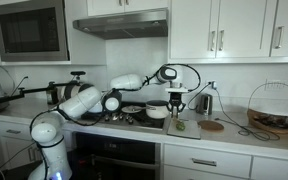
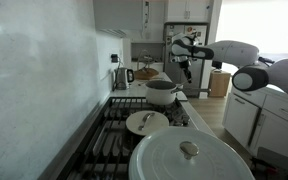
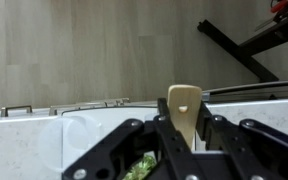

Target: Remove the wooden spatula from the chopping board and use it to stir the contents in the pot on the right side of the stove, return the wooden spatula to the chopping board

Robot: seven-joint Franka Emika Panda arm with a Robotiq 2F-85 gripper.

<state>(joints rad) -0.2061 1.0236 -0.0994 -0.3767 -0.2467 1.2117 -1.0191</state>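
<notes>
White kitchen cabinets along the back wall, microwave (image 1: pixel 29 30) at far left, range hood (image 1: pixel 121 24) next to it. Below these, white robot arm (image 1: pixel 84 100) reaching from lower left across the black stove (image 2: pixel 106 138) toward the right. On the stove's right side, small white pot (image 1: pixel 156 112) with a dark rim, just left of the gripper (image 1: pixel 174 103). Gripper hanging over the chopping board (image 1: pixel 191 127), jaws pinched narrow on the wooden spatula (image 3: pixel 184 103). In the wrist view, pale rounded end of the spatula poking out between the dark fingers (image 3: pixel 124 138), green item (image 3: pixel 139 165) lying on the pale surface underneath, wood floor beyond the counter edge. Spatula held above the board and outside the pot; contact between its far end and the board impossible to tell. Further right on the counter, round brown wooden disc (image 1: pixel 212 126) just beside the board, then wire basket (image 1: pixel 272 108) near the frame edge. Seen along the stove in an exterior view, large white lid (image 2: pixel 189 155) closest to the camera.
</notes>
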